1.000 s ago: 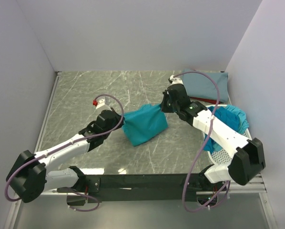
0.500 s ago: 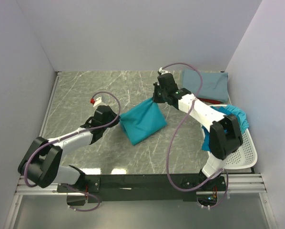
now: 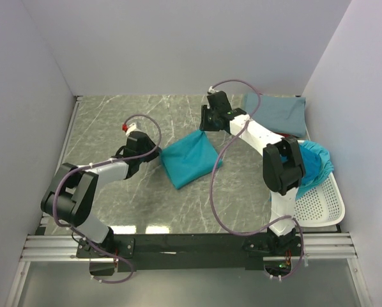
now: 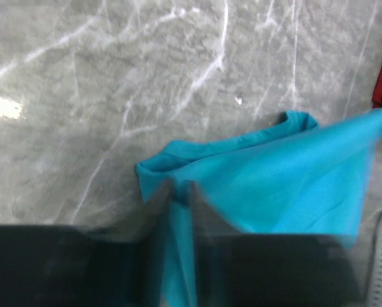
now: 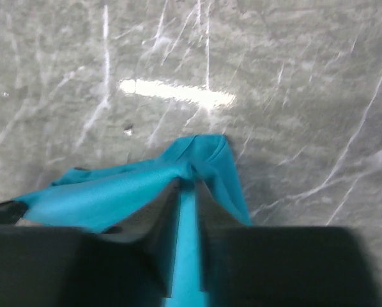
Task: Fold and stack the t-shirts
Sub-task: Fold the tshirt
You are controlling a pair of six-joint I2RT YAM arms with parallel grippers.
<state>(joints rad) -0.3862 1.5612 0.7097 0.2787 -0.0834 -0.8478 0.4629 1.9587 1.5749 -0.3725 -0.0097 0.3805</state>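
Teal t-shirt [image 3: 191, 160], folded into a rough square packet, is seen lying on the grey marbled surface [image 3: 108, 121], near the middle of the view from above. At the left, its near-left corner is pinched by the left gripper [image 3: 156, 155]. In the left wrist view a narrow fold of teal cloth is caught between jaws that stand almost together. At the packet's far corner, the right gripper [image 3: 202, 130] is likewise clamped on a bunched tip of the same shirt, and cloth is visible between its closely set jaws in the right wrist view. Further right, a folded grey-blue t-shirt [image 3: 277, 112] is laid flat in the far right corner of the surface, with a sliver of a dark red t-shirt [image 3: 282, 135] showing at its near edge. At the far right, more teal t-shirts [image 3: 312, 160] are heaped in the white perforated basket [image 3: 319, 204].

The cloth is judged to be light, soft and limp. It can be expected to sag and crease wherever it is not supported, and the layers are likely to slide apart if dragged. A hold is best taken at corners or along a folded edge, with all layers caught together. The packet is best carried low and evenly by both corners, so that the fold is not undone.
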